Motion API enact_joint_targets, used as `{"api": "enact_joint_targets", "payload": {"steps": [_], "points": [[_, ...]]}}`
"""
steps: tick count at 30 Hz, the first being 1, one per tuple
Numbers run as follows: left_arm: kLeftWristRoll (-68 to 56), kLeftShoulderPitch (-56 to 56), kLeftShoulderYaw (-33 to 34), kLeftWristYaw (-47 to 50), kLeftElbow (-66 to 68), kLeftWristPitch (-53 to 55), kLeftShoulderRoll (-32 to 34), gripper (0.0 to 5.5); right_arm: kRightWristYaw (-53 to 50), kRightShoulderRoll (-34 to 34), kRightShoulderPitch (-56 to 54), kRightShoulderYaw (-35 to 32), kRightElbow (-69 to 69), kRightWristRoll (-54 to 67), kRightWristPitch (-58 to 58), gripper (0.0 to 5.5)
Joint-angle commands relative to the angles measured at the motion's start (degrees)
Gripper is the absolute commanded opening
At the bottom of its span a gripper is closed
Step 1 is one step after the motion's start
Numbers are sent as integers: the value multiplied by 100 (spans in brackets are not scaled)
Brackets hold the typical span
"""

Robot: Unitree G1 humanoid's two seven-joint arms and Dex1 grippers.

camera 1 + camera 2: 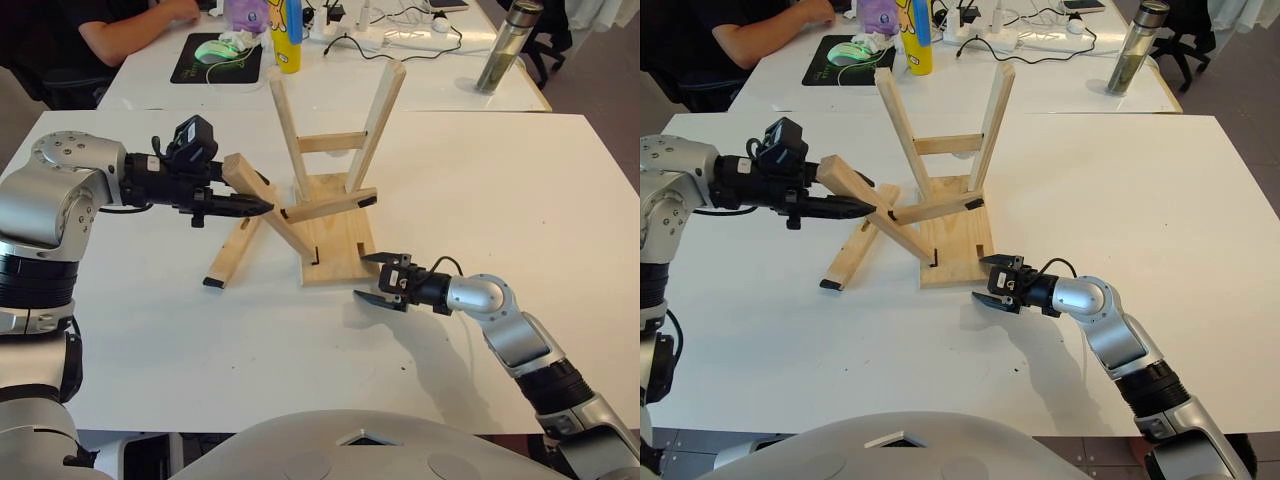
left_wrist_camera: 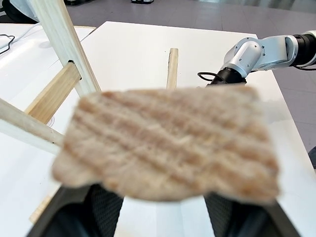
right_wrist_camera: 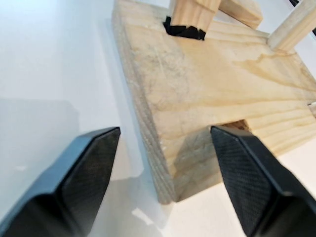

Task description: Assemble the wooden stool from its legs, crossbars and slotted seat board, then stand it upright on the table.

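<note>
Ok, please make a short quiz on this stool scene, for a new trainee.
1. True or false: the right gripper is shut on the seat board.
2. Which gripper holds a wooden leg? A) left gripper B) right gripper C) neither
3. Complete: one loose leg lies on the ___.
Key: 1 false, it is open; 2 A; 3 table.
</note>
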Motion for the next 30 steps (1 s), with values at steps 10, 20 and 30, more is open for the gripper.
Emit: {"api": "enact_joint_targets", "payload": {"steps": [10, 20, 30], "points": [[-103, 630, -519, 723, -674, 462, -837, 204, 178, 103, 71, 163, 40, 151, 617, 340], [131, 1415, -560, 755, -363, -60, -787, 204, -40, 483, 338, -442, -350, 1015, 774, 340], [-41, 842, -586, 616, -116, -196, -1008, 204, -665, 1561, 517, -1069, -433, 2575, 1863, 265]]}}
